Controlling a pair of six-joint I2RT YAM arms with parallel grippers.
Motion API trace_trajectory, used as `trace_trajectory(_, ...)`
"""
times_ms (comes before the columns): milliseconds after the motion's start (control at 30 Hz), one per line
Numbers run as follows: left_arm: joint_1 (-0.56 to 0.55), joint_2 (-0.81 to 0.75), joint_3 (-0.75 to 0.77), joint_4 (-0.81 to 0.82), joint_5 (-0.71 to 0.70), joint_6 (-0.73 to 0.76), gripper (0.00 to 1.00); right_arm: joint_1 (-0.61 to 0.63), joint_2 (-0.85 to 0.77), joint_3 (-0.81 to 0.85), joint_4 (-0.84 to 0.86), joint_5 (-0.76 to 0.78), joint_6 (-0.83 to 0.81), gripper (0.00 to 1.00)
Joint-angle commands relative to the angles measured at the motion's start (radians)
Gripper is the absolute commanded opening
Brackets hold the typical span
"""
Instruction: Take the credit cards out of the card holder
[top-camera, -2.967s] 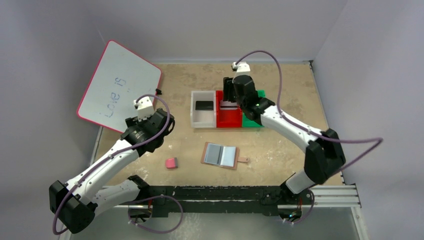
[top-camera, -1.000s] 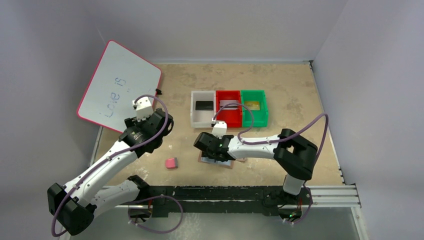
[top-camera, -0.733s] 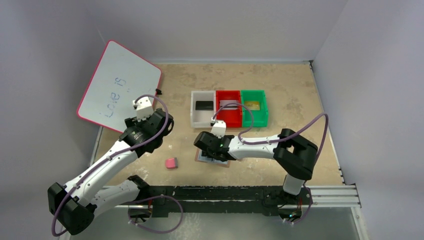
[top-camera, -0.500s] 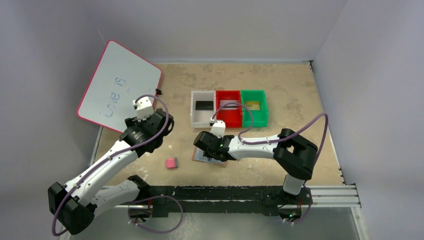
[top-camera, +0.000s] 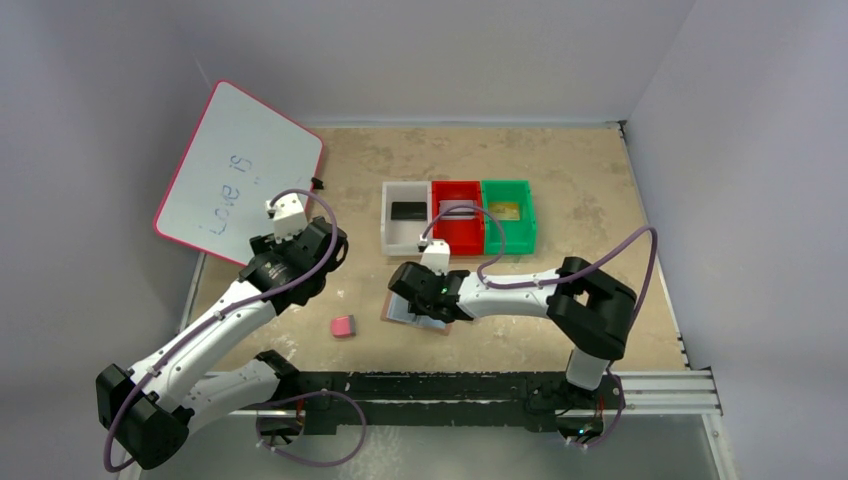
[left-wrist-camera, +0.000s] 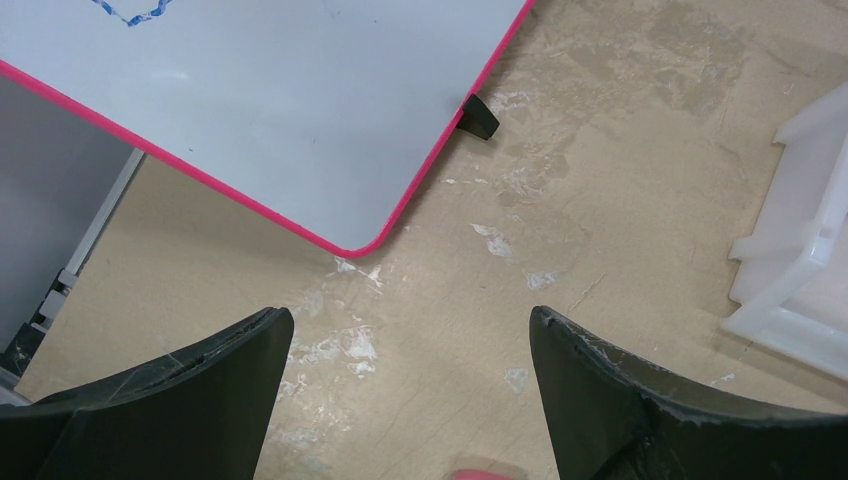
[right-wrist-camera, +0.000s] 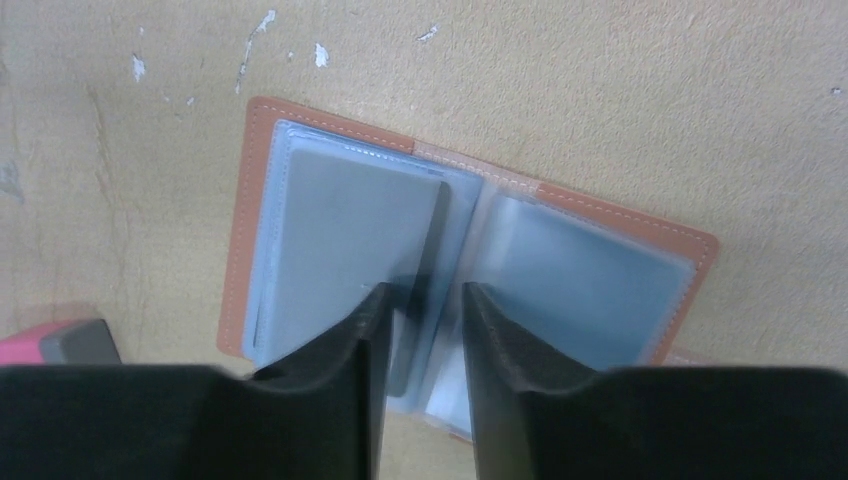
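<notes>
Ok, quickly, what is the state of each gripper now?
Left gripper: open, holding nothing.
Right gripper: narrowed around the middle sleeve of the card holder; a real grip cannot be told.

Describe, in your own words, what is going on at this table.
The right claw is down on the open tan-brown leather card holder, its jaws narrow around a clear inner sleeve; whether it grips yet is unclear. A black card lies in the white plastic bin, a silver-grey card in the red bin, a gold card in the green bin. The left claw hovers open beside the pink-edged whiteboard, holding nothing.
</notes>
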Motion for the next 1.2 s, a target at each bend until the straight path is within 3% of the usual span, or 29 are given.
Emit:
trace_trajectory(0,0.004,-0.004,0.033,0.010,-0.012,0.013,0.89,-0.004,-0.026,0.001,-0.006,-0.022,-0.053,0.45)
trace_trajectory(467,0.004,-0.030,0.031,0.010,-0.013,0.014,0.88,-0.003,0.009,0.100,-0.043,0.004,-0.068,0.62)
trace_trajectory(700,0.005,-0.038,0.031,0.011,-0.014,0.014,0.88,-0.003,0.124,0.174,-0.092,-0.016,-0.064,0.66)
trace_trajectory(833,0.004,-0.038,0.030,0.011,-0.015,0.015,0.88,-0.003,0.167,0.196,-0.152,0.018,-0.029,0.60)
trace_trajectory(1000,0.004,-0.037,0.030,0.013,-0.012,0.017,0.88,-0.003,0.142,0.158,-0.122,-0.013,-0.047,0.37)
trace_trajectory(1100,0.005,-0.037,0.030,0.013,-0.012,0.016,0.88,-0.003,0.138,0.156,-0.124,-0.005,-0.050,0.32)
trace_trajectory(1167,0.004,-0.036,0.031,0.013,-0.012,0.015,0.88,-0.004,0.135,0.149,-0.107,-0.011,-0.061,0.23)
